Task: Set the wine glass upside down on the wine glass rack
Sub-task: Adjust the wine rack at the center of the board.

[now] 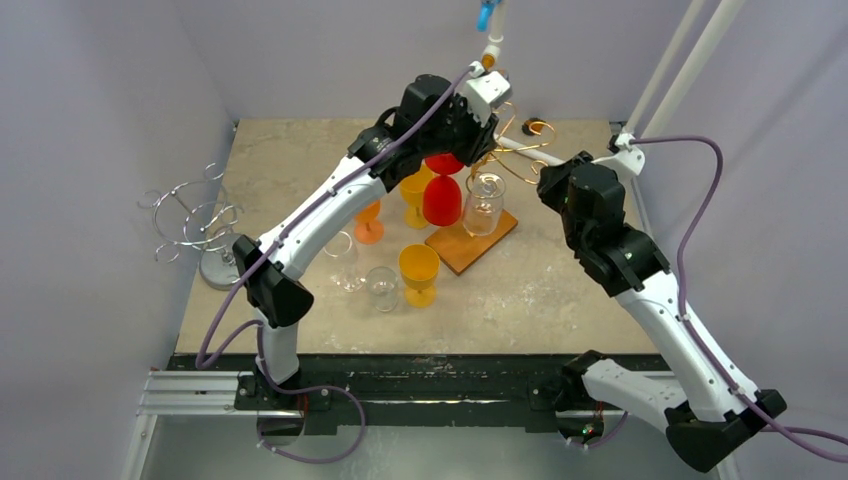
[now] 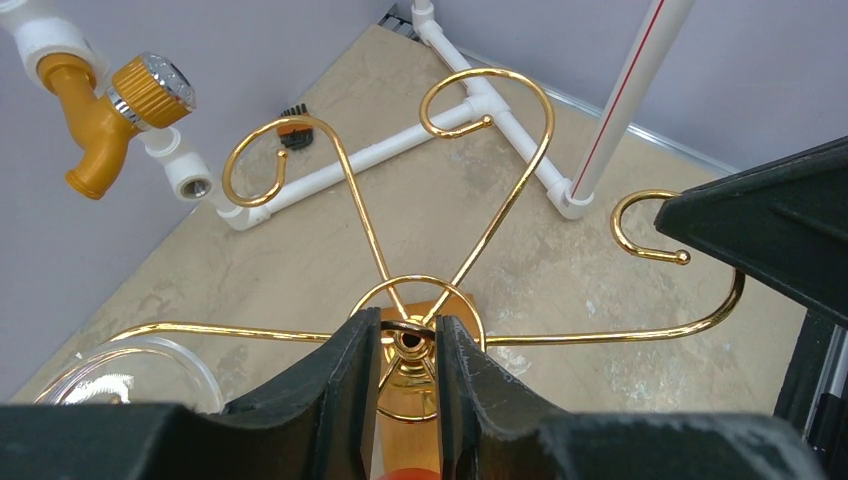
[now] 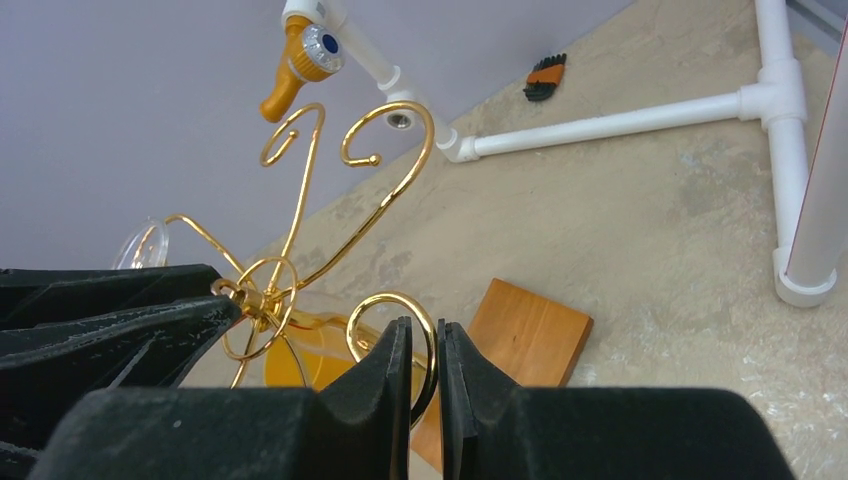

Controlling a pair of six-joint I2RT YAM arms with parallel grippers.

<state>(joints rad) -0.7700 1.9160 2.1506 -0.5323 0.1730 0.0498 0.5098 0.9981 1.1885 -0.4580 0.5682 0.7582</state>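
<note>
Status: late in the place step, not finished.

- Red wine glass (image 1: 442,200) is inverted, foot up and bowl down, right at the gold rack (image 3: 258,298), on its near-left side and over the rack's wooden base (image 1: 462,245).
- Left gripper (image 2: 407,325) sits over the glass foot. Its wrist view looks straight at the rack hub, with the fingers either side of it. The jaws are narrow with a small gap, and a bit of red shows deep between them. I can't tell if it's clamped on the stem or just straddling it.
- Right gripper (image 3: 424,327) is on the rack's right side, closed almost fully on one hook wire. My read is that it's bracing the rack.
- Clear glass (image 1: 484,200), just right of the red one, looks hung foot-up on the rack.

Done, by my read: glass flipped and brought to the rack.

Open: no view shows whether the foot is seated between the hook wires, because the left arm blocks it from above.

Left: confirm the foot rides in a hook, open the left jaws, back out without knocking the clear glass, then release the rack.

Risk: if the left jaws open before the foot is seated, the glass drops onto the base.
</note>
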